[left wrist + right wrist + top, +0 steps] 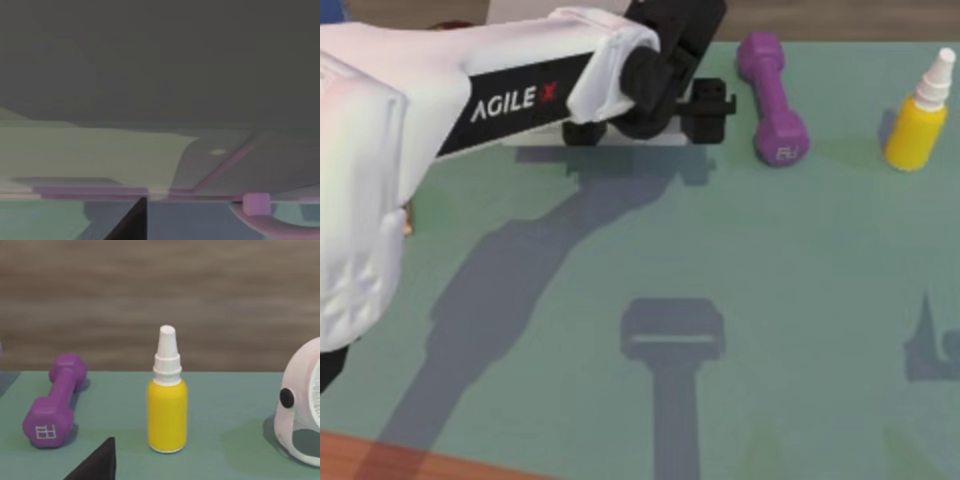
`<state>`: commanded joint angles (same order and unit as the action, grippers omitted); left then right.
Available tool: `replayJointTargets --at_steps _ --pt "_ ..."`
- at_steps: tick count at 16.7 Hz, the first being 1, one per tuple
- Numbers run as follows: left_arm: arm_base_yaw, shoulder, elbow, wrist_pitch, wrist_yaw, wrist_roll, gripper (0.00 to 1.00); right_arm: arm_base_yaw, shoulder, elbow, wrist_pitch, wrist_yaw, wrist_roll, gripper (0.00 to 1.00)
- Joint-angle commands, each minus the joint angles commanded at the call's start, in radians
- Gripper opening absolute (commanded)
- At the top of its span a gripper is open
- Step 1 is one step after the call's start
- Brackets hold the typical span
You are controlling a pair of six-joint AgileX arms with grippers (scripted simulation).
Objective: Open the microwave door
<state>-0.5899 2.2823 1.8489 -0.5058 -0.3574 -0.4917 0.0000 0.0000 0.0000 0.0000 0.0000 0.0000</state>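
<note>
Reaching with the left end effector (712,106) at the far edge of the green bench (720,260), against the boxy silver-grey microwave (620,140), mostly hidden under the arm; finger state impossible to tell. Door apparently not yet open. Right arm out of sight.

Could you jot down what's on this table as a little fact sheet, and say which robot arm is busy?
Busy arm: left arm, stretched across the table's far left
Left claw: at the microwave, which the arm mostly hides
Microwave door: open or closed cannot be told
Right arm: not seen from above; only a dark tip shows in its wrist view
Purple dumbbell: lying right of the left claw
Yellow bottle: upright, white nozzle, far right
White fan: beside the bottle, seen only in the right wrist view
Table: green surface
</note>
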Motion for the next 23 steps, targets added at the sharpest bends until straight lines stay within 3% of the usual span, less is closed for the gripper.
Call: replayJointTargets --at_steps 8,16,17,23 --pt "0.0 0.0 0.0 0.0 0.0 0.0 0.02 0.0 0.0 0.0 0.0 0.0 0.0 1.0" --pt "0.0 0.0 0.0 0.0 0.0 0.0 0.0 0.0 0.0 0.0 0.0 0.0 0.0 1.0" --pt "-0.037 -0.027 -0.053 -0.009 0.013 -0.003 0.0 0.0 0.0 0.0 0.0 0.0 0.0 1.0" --pt "-0.033 -0.082 -0.13 0.039 -0.013 -0.023 0.0 0.0 0.0 0.0 0.0 0.0 0.0 1.0"
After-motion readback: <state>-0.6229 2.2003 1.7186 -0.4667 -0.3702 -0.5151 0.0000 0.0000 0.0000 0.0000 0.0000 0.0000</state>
